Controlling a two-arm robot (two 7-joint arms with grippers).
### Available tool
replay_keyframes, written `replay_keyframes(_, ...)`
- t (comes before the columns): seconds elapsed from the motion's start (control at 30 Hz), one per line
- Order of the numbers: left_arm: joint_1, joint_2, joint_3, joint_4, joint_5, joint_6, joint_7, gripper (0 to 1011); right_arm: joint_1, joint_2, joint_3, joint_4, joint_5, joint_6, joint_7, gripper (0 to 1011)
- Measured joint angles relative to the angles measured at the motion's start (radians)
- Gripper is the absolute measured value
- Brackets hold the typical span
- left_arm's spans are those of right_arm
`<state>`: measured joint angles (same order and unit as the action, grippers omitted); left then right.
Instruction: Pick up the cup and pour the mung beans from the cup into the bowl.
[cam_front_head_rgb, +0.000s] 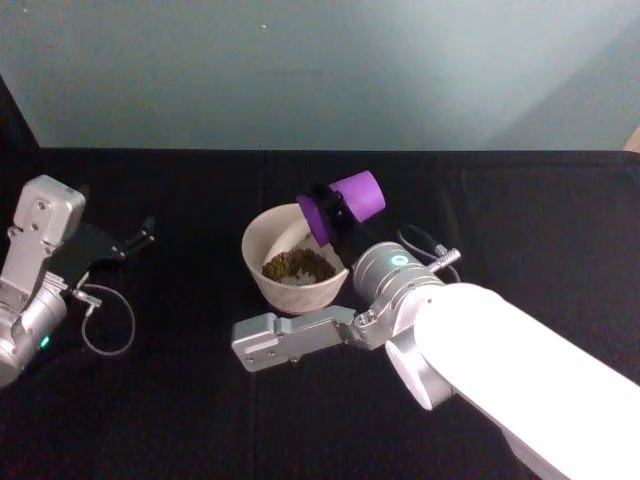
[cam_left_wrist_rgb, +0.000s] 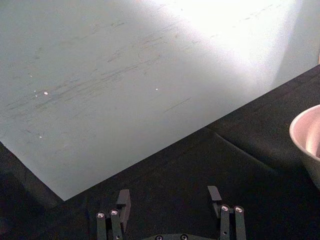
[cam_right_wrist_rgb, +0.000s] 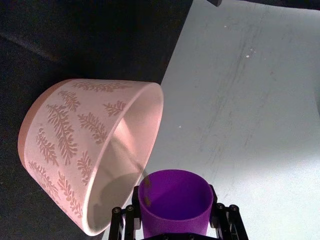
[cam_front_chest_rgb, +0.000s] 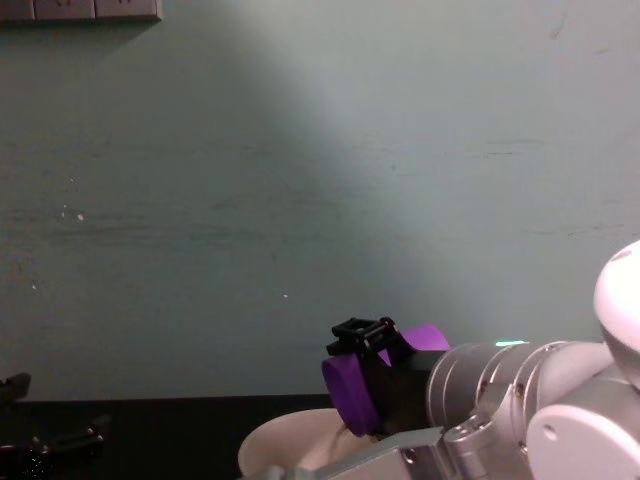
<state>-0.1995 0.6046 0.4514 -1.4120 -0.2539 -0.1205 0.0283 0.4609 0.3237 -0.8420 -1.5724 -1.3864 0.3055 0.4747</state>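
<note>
The purple cup (cam_front_head_rgb: 364, 194) lies tipped on its side above the far right rim of the off-white bowl (cam_front_head_rgb: 262, 240), mouth toward the bowl. My right gripper (cam_front_head_rgb: 333, 208) is shut on the cup. A heap of mung beans (cam_front_head_rgb: 298, 266) lies in the bowl. In the right wrist view the cup (cam_right_wrist_rgb: 175, 197) looks almost bare inside, with the leaf-patterned bowl (cam_right_wrist_rgb: 75, 135) just beyond its mouth. The chest view has the cup (cam_front_chest_rgb: 345, 392) over the bowl's rim (cam_front_chest_rgb: 275, 440). My left gripper (cam_front_head_rgb: 132, 240) is parked open at the table's left, apart from both.
A black cloth covers the table (cam_front_head_rgb: 520, 210), with a pale wall (cam_front_head_rgb: 320, 70) behind it. My right arm's white forearm (cam_front_head_rgb: 500, 370) fills the near right. In the left wrist view the bowl's edge (cam_left_wrist_rgb: 306, 136) lies well away from the left gripper (cam_left_wrist_rgb: 169, 199).
</note>
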Motion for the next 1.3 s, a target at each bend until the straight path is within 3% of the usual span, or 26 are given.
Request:
replay_keyframes(0.2, 0.000, 0.000, 0.000, 0.000, 0.000, 0.000, 0.000, 1000, 0.008, 0.001, -0.016, 0.000, -0.029, 0.002, 0.015, 738)
replay_keyframes(0.53, 0.000, 0.000, 0.000, 0.000, 0.000, 0.000, 0.000, 1000, 0.031, 0.008, -0.063, 0.004, -0.118, 0.010, 0.039, 738)
replay_keyframes(0.93, 0.000, 0.000, 0.000, 0.000, 0.000, 0.000, 0.000, 1000, 0.064, 0.018, -0.143, 0.015, -0.294, 0.017, 0.095, 738)
replay_keyframes(1.3, 0.000, 0.000, 0.000, 0.000, 0.000, 0.000, 0.000, 1000, 0.091, 0.024, -0.200, 0.031, -0.414, -0.006, 0.144, 738)
